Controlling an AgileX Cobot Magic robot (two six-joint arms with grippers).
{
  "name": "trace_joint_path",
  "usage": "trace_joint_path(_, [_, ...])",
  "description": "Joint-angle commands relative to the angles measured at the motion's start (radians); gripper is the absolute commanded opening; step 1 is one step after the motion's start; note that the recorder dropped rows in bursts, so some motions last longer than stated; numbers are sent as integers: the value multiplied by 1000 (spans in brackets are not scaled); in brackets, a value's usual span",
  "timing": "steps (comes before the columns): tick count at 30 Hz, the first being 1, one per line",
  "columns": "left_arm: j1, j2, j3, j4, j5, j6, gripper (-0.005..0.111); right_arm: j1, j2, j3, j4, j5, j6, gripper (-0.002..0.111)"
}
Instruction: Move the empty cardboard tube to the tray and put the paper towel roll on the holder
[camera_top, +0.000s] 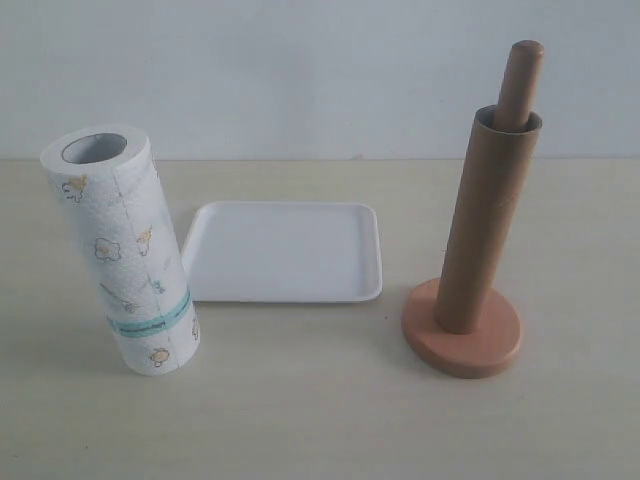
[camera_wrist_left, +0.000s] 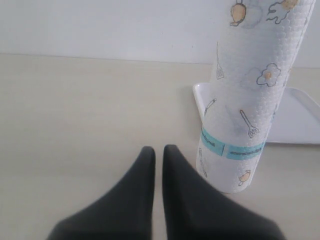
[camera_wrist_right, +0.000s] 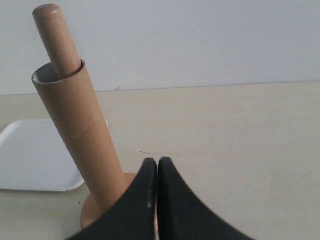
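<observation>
The empty cardboard tube (camera_top: 487, 220) sleeves the holder (camera_top: 475, 352); the paper towel roll (camera_top: 125, 250) stands beside the tray (camera_top: 285, 250) (left fingers (camera_wrist_left: 142, 175) and right fingers (camera_wrist_right: 145, 185) pressed together, empty)

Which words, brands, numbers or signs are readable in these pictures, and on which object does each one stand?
On the teal band of the paper towel roll: small dark print, too blurred to read.
On the tray, the cardboard tube and the holder: no text visible.
So nothing here can be quoted.
</observation>
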Motion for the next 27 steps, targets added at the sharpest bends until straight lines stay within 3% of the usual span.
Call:
trace_joint_path(1, [2,-3,3,-3,-8,-8,5,-6,2,-7,7,-24,4,0])
trace_joint_path(9, [2,-3,3,-3,-8,-8,5,-6,2,-7,26,20,13,3])
trace_joint_path(12, [2,-3,3,-3,-8,-8,5,-6,2,-7,64,77,-110,21])
trace_joint_path(17, [2,-3,3,-3,-8,-8,5,-6,2,-7,104,141,-189,78])
trace_joint_path(19, [2,-3,3,-3,-8,-8,5,-6,2,-7,154,155,-204,89])
trace_joint_path(27, [2,-3,3,-3,-8,-8,5,-6,2,-7,305,202,-244,89])
